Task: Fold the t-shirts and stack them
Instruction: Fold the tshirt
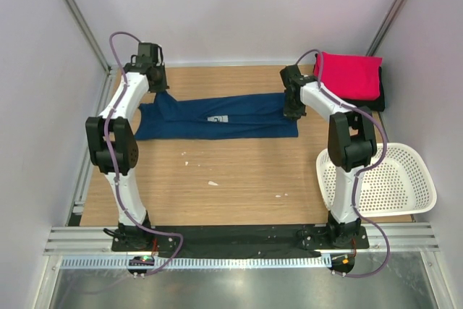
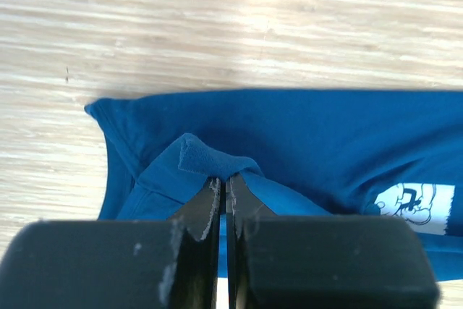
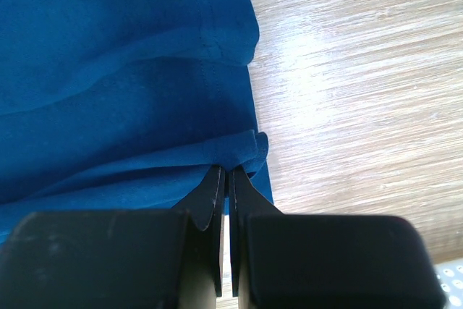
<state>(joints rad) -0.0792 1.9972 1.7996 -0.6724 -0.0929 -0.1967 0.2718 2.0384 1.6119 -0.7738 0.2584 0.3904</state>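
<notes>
Nearest the arm bases, on the right, a white perforated basket (image 1: 425,187) sits at the tabletop's (image 1: 239,179) near right corner, hanging partly over the edge beside the right arm. Ahead of the bases lies bare wood with a few pale specks scattered on it. Past that, the navy t-shirt (image 1: 239,117) lies across the middle of the tabletop as a long, narrow band running left to right, its pale square chest print (image 1: 218,119) facing up near the centre. The left end effector (image 1: 162,93) is at the band's left end, with its fingers pressed together on a small raised fold of navy cloth; in the left wrist view that fold stands up just at the fingertips, and the rest of the shirt spreads away flat beyond it, the print off to the right. The right end effector (image 1: 291,111) is at the band's right end, also clamped on the navy t-shirt, its fingers pinching a thin lip of the cloth's edge where the fabric meets bare wood; a stitched hem line runs along that edge in the right wrist view. Farthest back, in the far right corner, the pink-red t-shirt (image 1: 349,74) lies folded on top of the black t-shirt (image 1: 379,98), which shows only along the right and near sides of the stack, well apart from the navy one.
</notes>
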